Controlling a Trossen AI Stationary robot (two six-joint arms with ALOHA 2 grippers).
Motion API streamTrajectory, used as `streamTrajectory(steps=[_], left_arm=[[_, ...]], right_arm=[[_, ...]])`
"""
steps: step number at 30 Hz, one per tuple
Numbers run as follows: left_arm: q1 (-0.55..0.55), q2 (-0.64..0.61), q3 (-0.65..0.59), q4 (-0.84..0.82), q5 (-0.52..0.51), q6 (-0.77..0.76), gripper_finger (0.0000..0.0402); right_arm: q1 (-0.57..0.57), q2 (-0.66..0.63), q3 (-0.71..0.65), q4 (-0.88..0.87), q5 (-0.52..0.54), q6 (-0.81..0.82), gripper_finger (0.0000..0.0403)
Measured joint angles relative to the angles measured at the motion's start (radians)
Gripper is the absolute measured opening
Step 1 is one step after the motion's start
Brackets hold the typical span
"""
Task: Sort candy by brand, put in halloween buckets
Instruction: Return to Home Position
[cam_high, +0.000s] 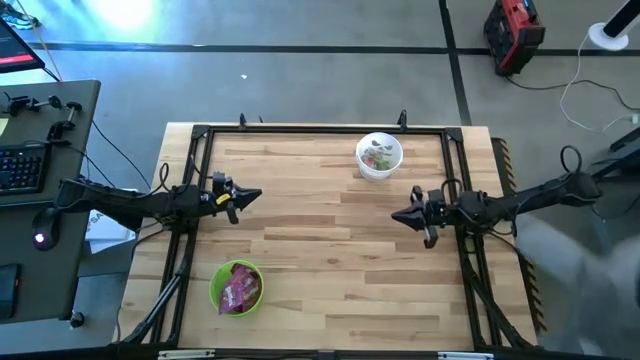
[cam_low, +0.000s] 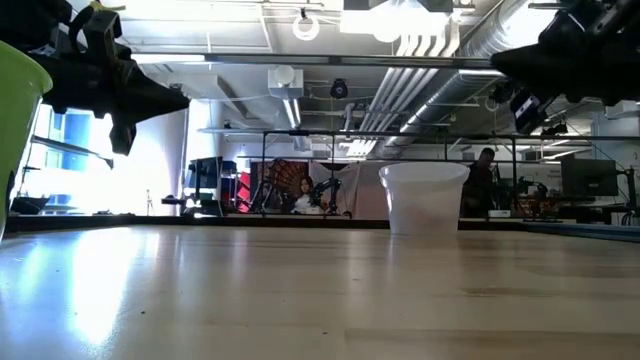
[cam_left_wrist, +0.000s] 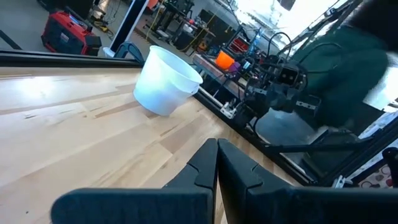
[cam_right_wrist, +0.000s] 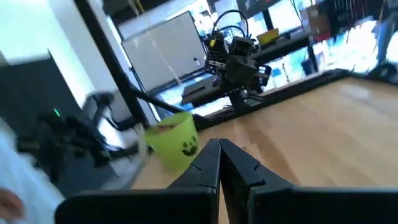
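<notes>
The lime green bucket (cam_high: 237, 287) stands near the table's near-left corner with purple-magenta packets (cam_high: 240, 291) inside; it also shows in the right wrist view (cam_right_wrist: 173, 141). The white bucket (cam_high: 379, 155) stands toward the far edge, holding small clear-wrapped sweets (cam_high: 380, 156); the left wrist view shows its side (cam_left_wrist: 163, 81). My left gripper (cam_high: 256, 196) hovers over the table's left side, shut and empty. My right gripper (cam_high: 396, 216) hovers over the right side, shut and empty. Both point toward the table's middle.
A black metal frame (cam_high: 320, 129) runs around the wooden table (cam_high: 320, 260). Bare wood lies between the two grippers and along the near edge. A desk with a keyboard (cam_high: 22, 166) stands left of the table. People sit in the room beyond (cam_low: 303, 193).
</notes>
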Motion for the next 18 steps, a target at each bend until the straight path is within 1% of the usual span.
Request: streamTrajectory(steps=[2,5,7,10,18], left_arm=[[0.0,0.0,0.0,-0.002,0.0,0.0,0.0],[0.0,0.0,0.0,-0.005,0.0,0.0,0.0],[0.0,0.0,0.0,-0.006,0.0,0.0,0.0],[0.0,0.0,0.0,-0.017,0.0,0.0,0.0],[0.0,0.0,0.0,-0.016,0.0,0.0,0.0]], right_arm=[[-0.009,-0.006,0.0,-0.037,0.041,-0.128,0.0],[-0.025,-0.003,0.0,-0.151,0.175,-0.348,0.0],[-0.032,-0.003,0.0,-0.225,0.246,-0.432,0.0],[-0.038,-0.002,0.0,-0.331,0.296,-0.475,0.0],[-0.036,-0.014,0.0,-0.556,0.27,-0.477,0.0]])
